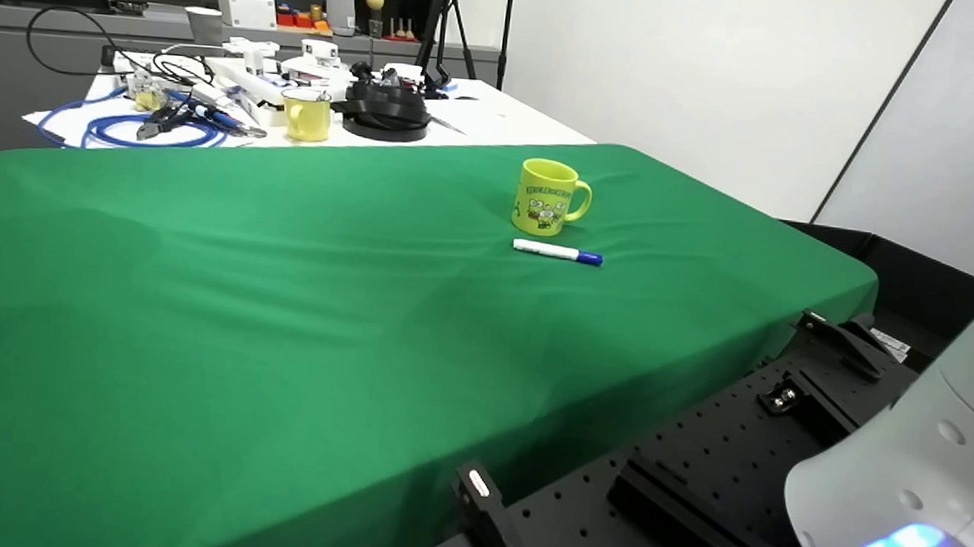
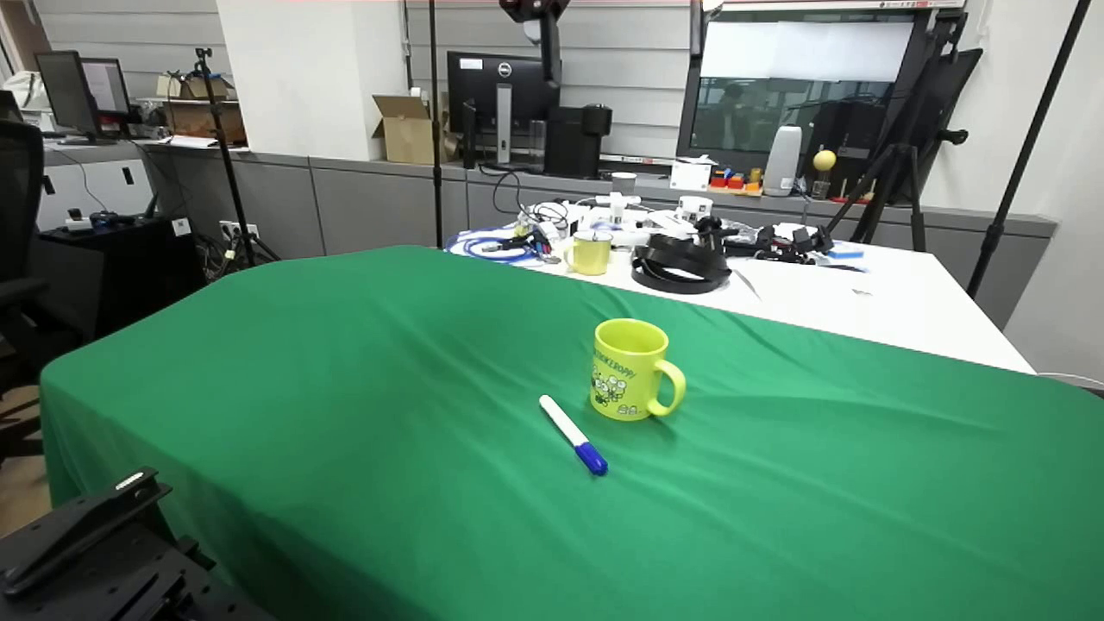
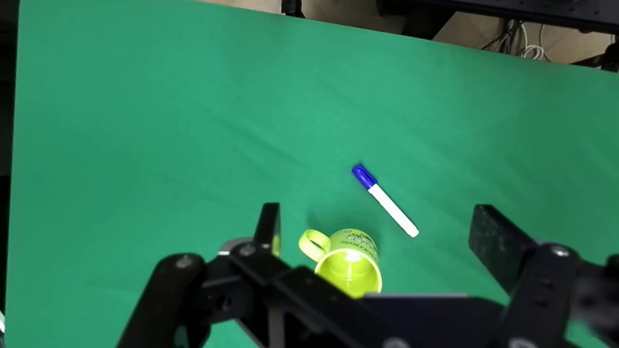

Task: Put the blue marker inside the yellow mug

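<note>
The blue marker (image 1: 556, 251) lies flat on the green cloth, white body with a blue cap. It also shows in an exterior view (image 2: 573, 434) and in the wrist view (image 3: 385, 200). The yellow mug (image 1: 543, 200) stands upright close beside it, apart from it, with a cartoon print and a side handle. It shows in an exterior view (image 2: 627, 375) and in the wrist view (image 3: 352, 270), partly covered by the gripper. My gripper (image 3: 378, 207) is open and empty, high above both; its fingertips hang at the top of an exterior view (image 2: 623, 67).
The green-covered table (image 1: 244, 294) bears the mug and marker. Behind it a white table (image 2: 862, 302) holds a paler yellow cup (image 2: 591, 254), blue cables (image 1: 119, 131) and a black strap coil (image 1: 385, 111). A black perforated base plate (image 1: 694, 451) borders the near side.
</note>
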